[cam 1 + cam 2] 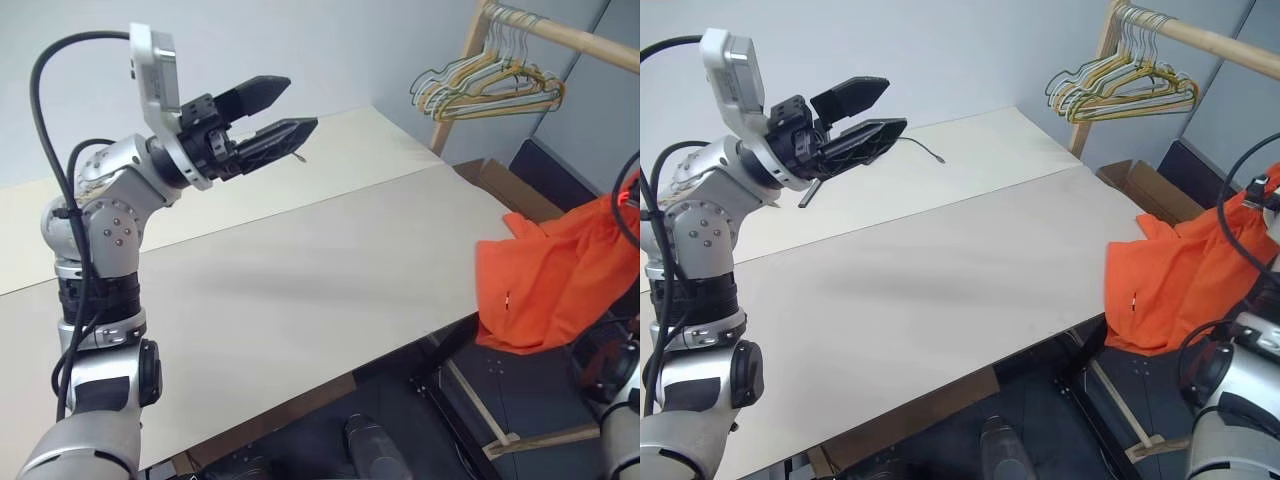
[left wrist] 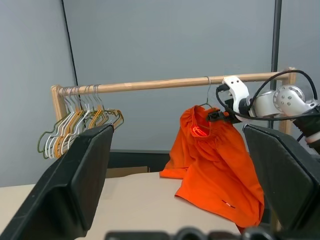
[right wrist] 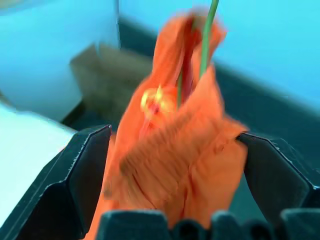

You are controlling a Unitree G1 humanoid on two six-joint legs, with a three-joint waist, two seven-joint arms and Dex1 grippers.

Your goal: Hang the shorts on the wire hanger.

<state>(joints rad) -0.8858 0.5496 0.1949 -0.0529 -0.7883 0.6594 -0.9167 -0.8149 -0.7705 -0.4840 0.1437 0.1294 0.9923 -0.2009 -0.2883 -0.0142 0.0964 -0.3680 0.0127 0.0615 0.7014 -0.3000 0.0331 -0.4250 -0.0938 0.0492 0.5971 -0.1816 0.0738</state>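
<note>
Nearest, a pale table (image 1: 300,290) runs from the near left toward the far right, its top bare but for a cable and a dark tool behind the left gripper. The left gripper (image 1: 278,113) is held up above the table's far left part, pointing to the right, its two black fingers (image 2: 75,180) spread wide apart and grasping nothing. At the table's right edge the shorts (image 1: 1180,280), bright orange, drape down from higher up on the right, with their lower folds lying over the table's right corner and hanging past its edge. The left wrist view shows them bunched at the top on the wire hanger (image 2: 207,92), whose thin hook is caught over a wooden rail (image 2: 150,85) at the far right, so the fabric hangs from the hanger and spreads down toward the tabletop. The right gripper (image 3: 175,170) sits just beside the upper part of the shorts, its fingers wide apart on either side of the gathered cloth and not pinching it; a thin green wire rises out of the fabric between them. A cardboard box (image 1: 1150,190) sits on the floor beyond the table's right end. Farther along the same rail, a bunch of pale and yellow hangers (image 1: 490,85) hangs near its wooden post, well apart from the shorts.
</note>
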